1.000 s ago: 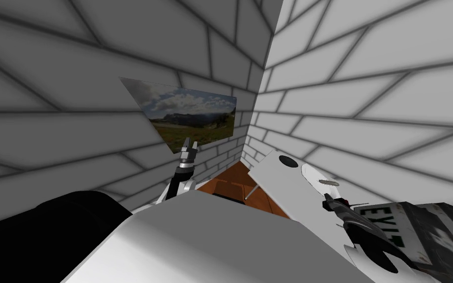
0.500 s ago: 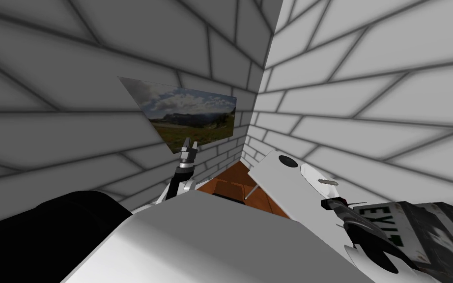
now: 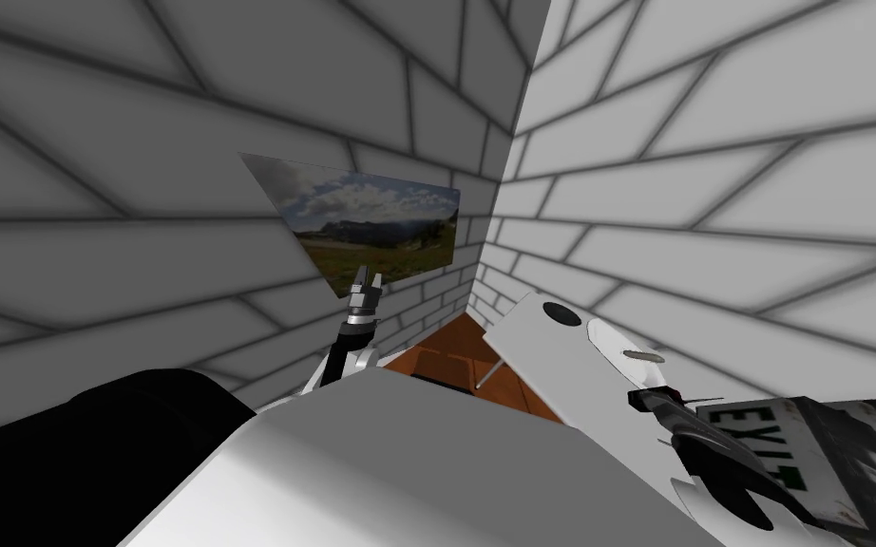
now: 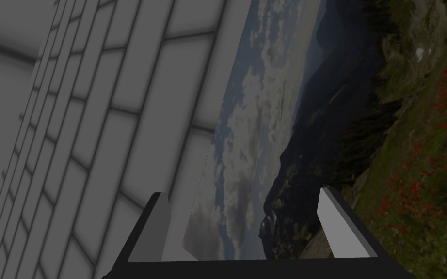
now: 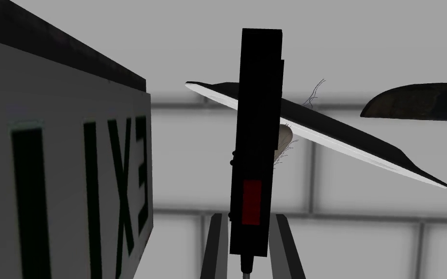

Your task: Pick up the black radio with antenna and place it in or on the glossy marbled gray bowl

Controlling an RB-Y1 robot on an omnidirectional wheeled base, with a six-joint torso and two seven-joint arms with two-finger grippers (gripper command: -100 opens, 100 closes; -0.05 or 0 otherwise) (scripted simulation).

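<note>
I hold the black radio [image 5: 256, 145] clamped between my right hand's [image 5: 249, 218] fingers, by the white counter [image 3: 569, 370]. A white-rimmed dish [image 5: 343, 143] lies just beyond it, and the dark gray bowl [image 5: 419, 101] is farther off. A box lettered EXIT [image 5: 72, 193] stands beside my hand. My left hand [image 4: 244, 203] is raised, fingers wide.

A white table [image 3: 550, 368] runs slantwise through my head view, with one thin leg [image 3: 489, 372] going down to a brown floor [image 3: 446, 348]. At its far end a dark bowl [image 3: 561, 312], round and low, lies on the top. Just beside it, nearer to me, lies a white dish [image 3: 603, 335] with a small grey bristly thing [image 3: 642, 356] on it. A box lettered EXIT [image 3: 778, 442] sits at the table's near end. I cannot tell whether it rests on the top.
</note>
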